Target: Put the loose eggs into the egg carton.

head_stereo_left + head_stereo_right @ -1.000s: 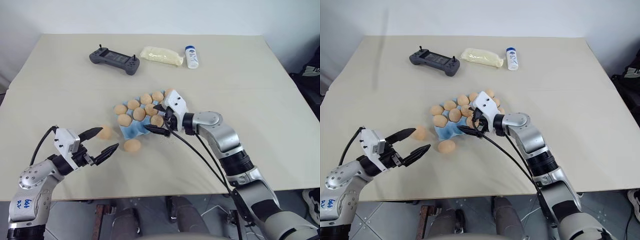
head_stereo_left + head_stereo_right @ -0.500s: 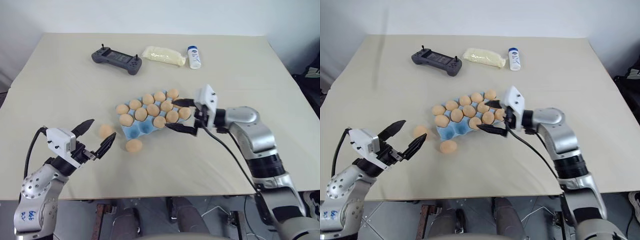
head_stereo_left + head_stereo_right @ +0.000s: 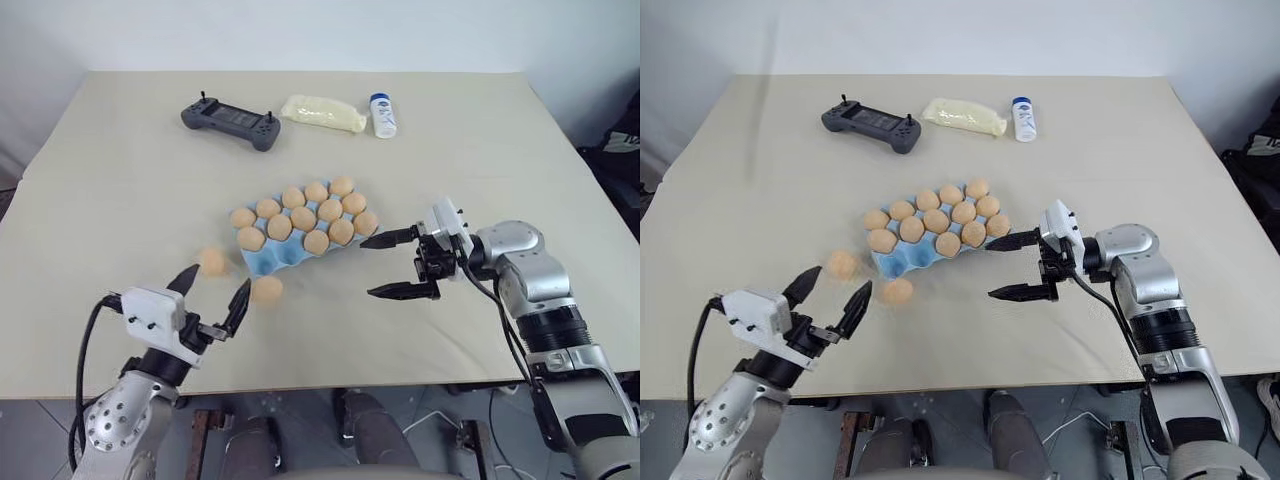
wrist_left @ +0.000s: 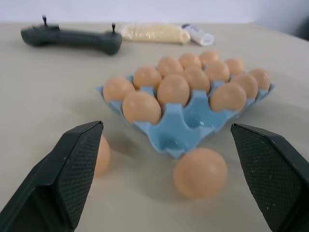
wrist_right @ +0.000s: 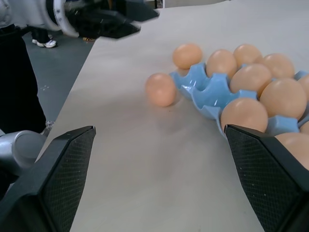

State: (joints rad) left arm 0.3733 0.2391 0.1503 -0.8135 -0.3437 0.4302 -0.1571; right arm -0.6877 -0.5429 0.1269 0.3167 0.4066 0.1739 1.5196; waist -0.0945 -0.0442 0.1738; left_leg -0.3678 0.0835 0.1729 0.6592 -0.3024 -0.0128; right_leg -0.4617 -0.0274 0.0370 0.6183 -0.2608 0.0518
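Observation:
The light blue egg carton [image 3: 268, 262] lies mid-table with several tan eggs in its cups; two cups at its near-left corner stand empty [image 4: 188, 130]. Two loose eggs rest on the table: one [image 3: 266, 290] just in front of that corner, the other [image 3: 212, 261] to its left. My left gripper [image 3: 215, 288] is open and level at the near table edge, pointing at both loose eggs and touching neither. My right gripper [image 3: 369, 268] is open just right of the carton, pointing left along the table, with nothing between its fingers.
A dark game controller [image 3: 230, 117], a pale yellow bag [image 3: 322, 111] and a small white bottle [image 3: 383, 114] lie along the far side. Bare table stretches right of and in front of the carton.
My right gripper has drawn back to the right, off the carton's eggs, and still holds nothing. My left gripper has pulled back toward the near edge, shifted right and turned to face the loose eggs.

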